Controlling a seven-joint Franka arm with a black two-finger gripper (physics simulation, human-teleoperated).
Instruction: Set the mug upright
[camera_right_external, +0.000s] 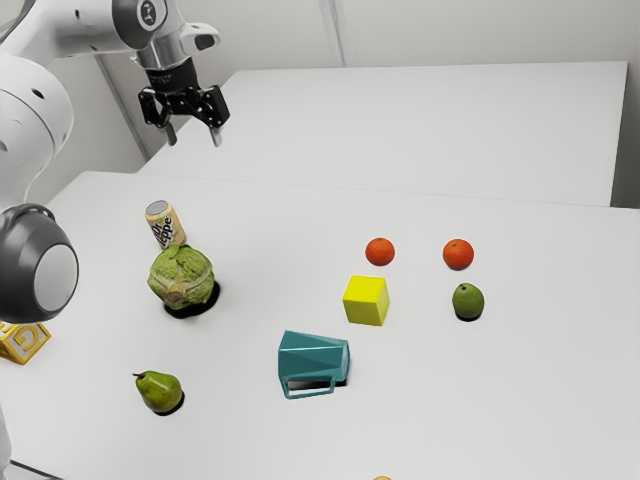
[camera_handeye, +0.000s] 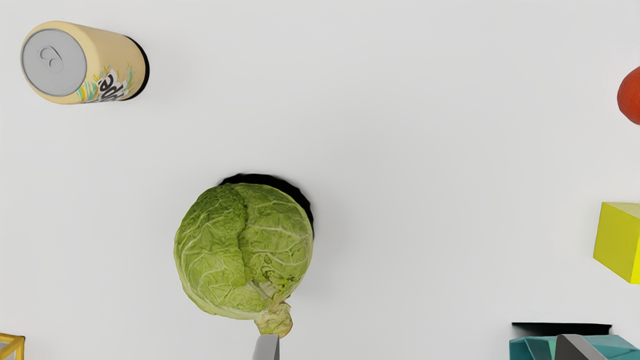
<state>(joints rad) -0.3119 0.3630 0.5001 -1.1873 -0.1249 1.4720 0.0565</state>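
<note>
The teal mug (camera_right_external: 314, 357) lies on its side on the white table, its handle toward the exterior view's bottom edge. Up at the exterior view's upper left hangs my gripper (camera_right_external: 194, 138), open and high above the table, well apart from the mug. In the wrist view the tips of my gripper (camera_handeye: 417, 347) stand wide apart with nothing held between them. Part of the mug (camera_handeye: 530, 349) shows there behind one fingertip, which hides some of it.
A can (camera_right_external: 165, 224) and a cabbage (camera_right_external: 182, 277) stand on the exterior view's left, with a pear (camera_right_external: 159, 391) and a letter block (camera_right_external: 22, 342). Near the mug is a yellow cube (camera_right_external: 366, 300); beyond it are two orange fruits (camera_right_external: 380, 251) and a green fruit (camera_right_external: 468, 301).
</note>
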